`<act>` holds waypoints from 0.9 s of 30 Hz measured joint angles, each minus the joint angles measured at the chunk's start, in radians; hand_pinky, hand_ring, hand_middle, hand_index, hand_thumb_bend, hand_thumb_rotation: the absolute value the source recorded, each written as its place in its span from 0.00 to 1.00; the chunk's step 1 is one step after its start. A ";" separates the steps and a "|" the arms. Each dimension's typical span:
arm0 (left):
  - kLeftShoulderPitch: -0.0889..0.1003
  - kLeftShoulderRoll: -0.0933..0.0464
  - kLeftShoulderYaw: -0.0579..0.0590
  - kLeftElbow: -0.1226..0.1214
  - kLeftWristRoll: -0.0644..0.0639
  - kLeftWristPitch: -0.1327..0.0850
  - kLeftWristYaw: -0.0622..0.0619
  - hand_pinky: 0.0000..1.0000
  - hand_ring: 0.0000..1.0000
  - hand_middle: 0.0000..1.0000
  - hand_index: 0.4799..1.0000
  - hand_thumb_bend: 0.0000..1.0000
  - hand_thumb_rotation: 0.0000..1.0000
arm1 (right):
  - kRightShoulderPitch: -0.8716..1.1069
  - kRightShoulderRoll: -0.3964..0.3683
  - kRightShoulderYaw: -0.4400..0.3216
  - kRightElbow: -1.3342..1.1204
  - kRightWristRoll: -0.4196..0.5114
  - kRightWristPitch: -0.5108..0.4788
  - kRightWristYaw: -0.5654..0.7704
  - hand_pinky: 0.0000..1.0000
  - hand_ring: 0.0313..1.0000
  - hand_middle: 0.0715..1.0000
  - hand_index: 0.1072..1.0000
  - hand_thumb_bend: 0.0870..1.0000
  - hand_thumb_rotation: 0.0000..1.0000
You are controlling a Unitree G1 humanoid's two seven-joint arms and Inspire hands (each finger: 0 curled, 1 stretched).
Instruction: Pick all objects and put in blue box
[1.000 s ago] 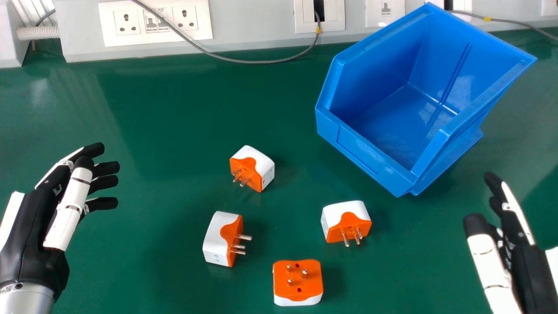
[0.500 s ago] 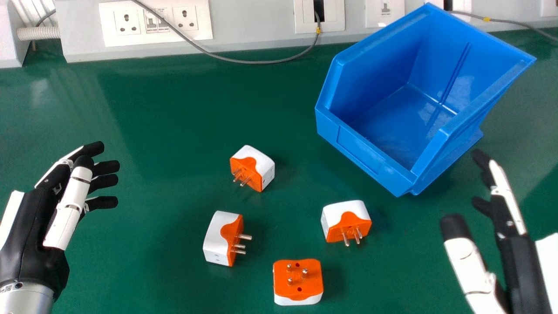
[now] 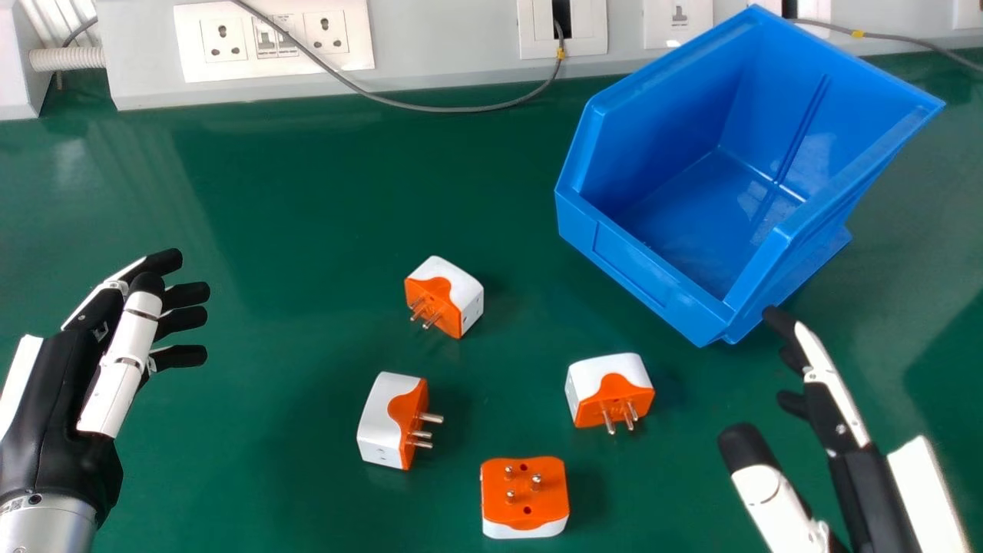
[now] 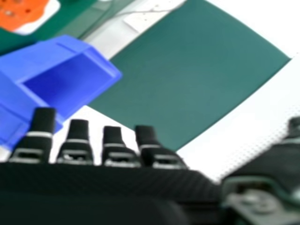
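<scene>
leftward slides my right robot hand (image 3: 875, 491), thumb and fingers spread; i see four orange-and-white adapters (image 3: 610, 384) left of it on the desk (image 3: 292, 192), then my left robot hand (image 3: 61, 407), relaxed.

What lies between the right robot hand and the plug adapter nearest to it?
The head view shows a bare stretch of green tabletop between the right robot hand and that orange-and-white adapter.

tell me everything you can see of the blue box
The blue box looks like smooth, glossy plastic, with a low front wall, taller sides and an open top. It stands empty, set at an angle on the green table. The right hand is by its front corner; whether they touch is unclear.
</scene>
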 measured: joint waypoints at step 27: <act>-0.002 0.000 -0.010 -0.009 -0.001 0.013 0.005 0.64 0.74 0.74 0.63 0.30 0.78 | -0.211 -0.195 0.001 -0.007 -0.039 0.186 0.226 0.82 0.95 0.95 0.92 0.28 0.96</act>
